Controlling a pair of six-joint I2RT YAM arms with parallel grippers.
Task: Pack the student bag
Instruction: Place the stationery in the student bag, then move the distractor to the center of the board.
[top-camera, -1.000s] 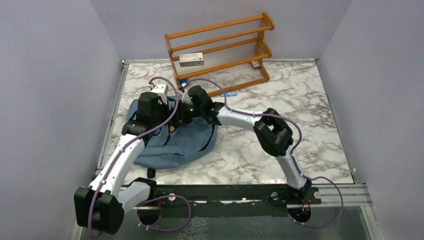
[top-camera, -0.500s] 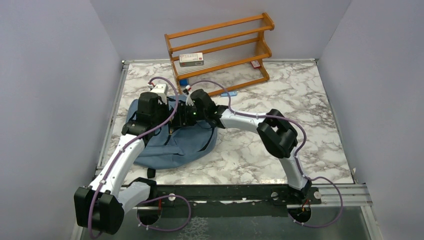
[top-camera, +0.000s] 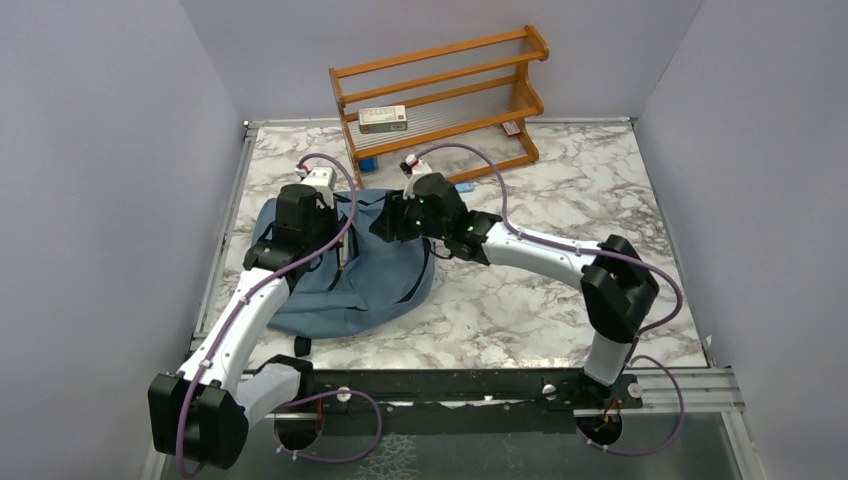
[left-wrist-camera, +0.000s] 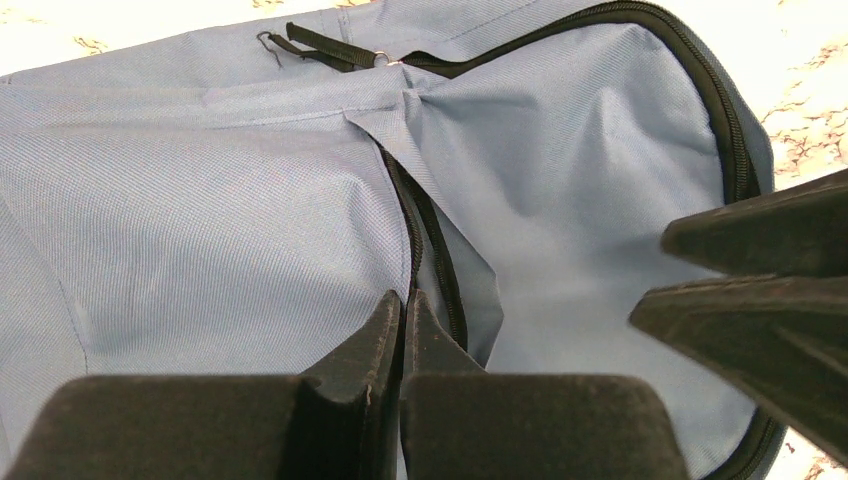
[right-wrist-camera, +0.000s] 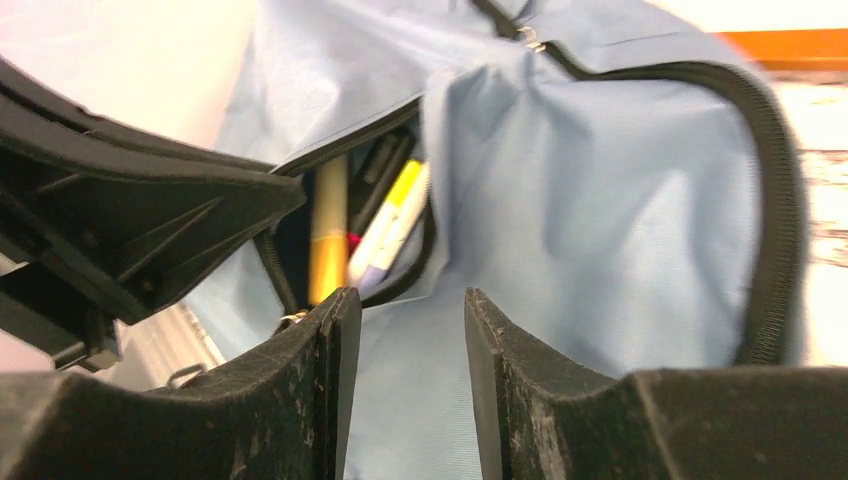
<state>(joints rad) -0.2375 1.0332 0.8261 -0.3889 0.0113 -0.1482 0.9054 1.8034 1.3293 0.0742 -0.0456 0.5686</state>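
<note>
Bag (top-camera: 350, 285) lies flat on the left side of the worktop (top-camera: 560, 190), rounded top toward the far edge, and I am in the middle of filling it. My left fingers (left-wrist-camera: 403, 315) are pressed together on the blue cloth right at the lip of the slit (left-wrist-camera: 430, 240), pinching that edge so the mouth gapes a little. My right fingers (top-camera: 384, 226) have drawn back up and away from the same mouth to the right, parted about halfway with nothing between them. Through the gap I can see pens (right-wrist-camera: 390, 225) and a yellow marker (right-wrist-camera: 330, 230) lying inside, so I judge this batch is in and the loading step for it is done. A box (top-camera: 383, 119) sits on the wooden rack (top-camera: 440, 100) at the far edge, well apart from the bag; I take it to be the next thing to pack, though I cannot be sure. For that my right arm must lift clear of the cloth, reach far, and spread wider for the box, while my left pinch holds firm, since the mouth would sag shut if I let go. The narrow slit may be tight for a box.
</note>
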